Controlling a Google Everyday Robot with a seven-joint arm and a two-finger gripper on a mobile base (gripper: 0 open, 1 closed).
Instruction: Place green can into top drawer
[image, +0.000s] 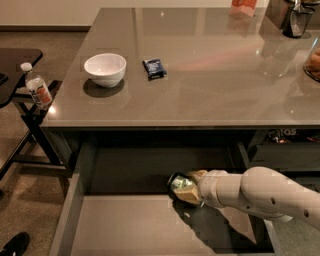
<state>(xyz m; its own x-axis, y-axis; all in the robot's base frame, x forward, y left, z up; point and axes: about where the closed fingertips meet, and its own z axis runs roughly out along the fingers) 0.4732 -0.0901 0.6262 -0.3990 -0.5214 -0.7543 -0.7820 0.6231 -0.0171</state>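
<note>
The top drawer (125, 227) is pulled open under the grey desk, showing a flat pale-grey bottom and thin side walls. The green can (178, 183) lies on its side, silver end toward the camera, low over the back middle of the drawer. My gripper (189, 188) reaches in from the right on a white arm and is opening at the can, its tan fingers (194, 176) by the can's right side. Whether the can touches the drawer bottom cannot be told.
On the desk top (210, 85) stand a white bowl (105, 69) and a small dark blue packet (155, 68). A water bottle (37, 90) sits on a black stand at the left. Dark containers stand at the far right of the desk.
</note>
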